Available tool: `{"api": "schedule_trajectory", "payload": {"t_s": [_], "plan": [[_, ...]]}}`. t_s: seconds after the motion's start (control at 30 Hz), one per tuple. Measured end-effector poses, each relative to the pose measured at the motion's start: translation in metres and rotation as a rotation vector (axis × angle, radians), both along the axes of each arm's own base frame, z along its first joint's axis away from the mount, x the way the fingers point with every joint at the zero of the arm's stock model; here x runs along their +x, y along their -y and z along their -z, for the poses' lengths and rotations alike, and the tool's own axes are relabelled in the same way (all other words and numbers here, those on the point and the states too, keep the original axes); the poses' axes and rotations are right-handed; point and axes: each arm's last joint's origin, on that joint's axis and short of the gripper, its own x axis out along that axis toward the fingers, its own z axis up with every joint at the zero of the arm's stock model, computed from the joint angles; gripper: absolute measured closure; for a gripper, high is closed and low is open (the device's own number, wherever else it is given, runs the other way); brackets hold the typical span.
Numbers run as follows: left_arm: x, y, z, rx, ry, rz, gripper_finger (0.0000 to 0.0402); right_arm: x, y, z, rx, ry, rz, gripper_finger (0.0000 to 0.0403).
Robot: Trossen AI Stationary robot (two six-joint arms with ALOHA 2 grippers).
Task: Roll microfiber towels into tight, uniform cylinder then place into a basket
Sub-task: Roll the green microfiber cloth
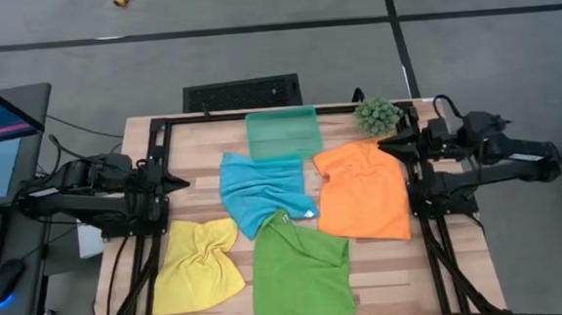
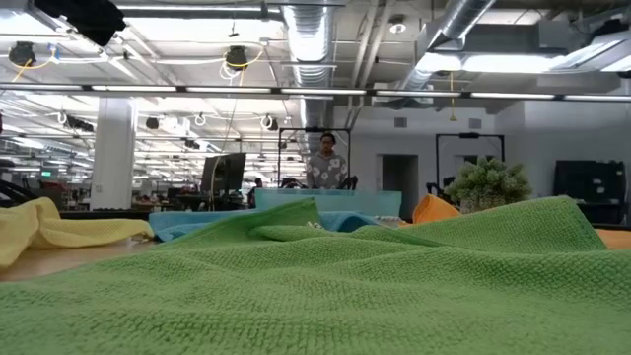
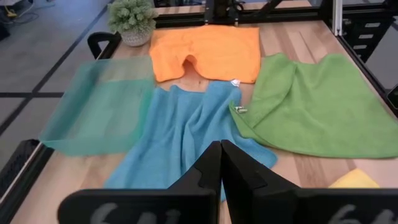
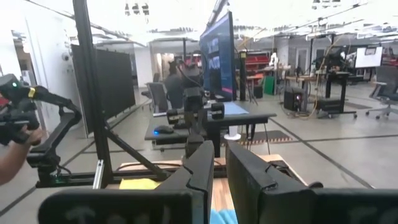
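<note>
Towels lie flat and unrolled on the table, left arm parked at its side, right arm raised and moving.
Yellow towel [image 1: 198,267], green towel [image 1: 302,271], blue towel [image 1: 261,189] and orange towel [image 1: 363,192] sit before the empty basket [image 1: 283,134]; left gripper [image 1: 179,182] pinched together, right gripper [image 1: 386,145] slightly apart, holding nothing.

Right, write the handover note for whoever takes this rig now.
Left gripper: shut, empty, parked at the table's left edge.
Right gripper: fingers slightly apart, empty, raised and moving at the right edge.
Towels: blue towel mid-table just in front of the basket; orange towel to the right; green towel at front centre, overlapping the blue one's corner; yellow towel front left. All lie flat or rumpled.
Done: nothing rolled, basket empty.
Left: roll all four and place them in the basket.
</note>
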Motion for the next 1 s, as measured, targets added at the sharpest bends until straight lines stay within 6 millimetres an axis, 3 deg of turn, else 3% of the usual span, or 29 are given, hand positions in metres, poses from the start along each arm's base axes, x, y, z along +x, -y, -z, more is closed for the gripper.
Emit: {"api": "schedule_trajectory", "payload": {"t_s": [0.2,0.37,0.7,1.0], "plan": [[0.0,0.0,0.0,0.002,0.0,0.001,0.0401,0.022,-0.005,0.011,-0.002,-0.114,-0.038,0.0335],[0.0,0.0,0.0,-0.013,0.001,-0.006,0.0401,0.042,-0.021,0.023,-0.015,-0.223,-0.141,0.0335],[0.0,0.0,0.0,-0.016,0.001,-0.008,0.0401,0.078,-0.075,0.058,-0.078,-0.455,-0.251,0.0337],[0.0,0.0,0.0,-0.033,0.002,-0.016,0.0401,0.084,-0.132,0.092,-0.035,-0.612,-0.258,0.0354]]}}
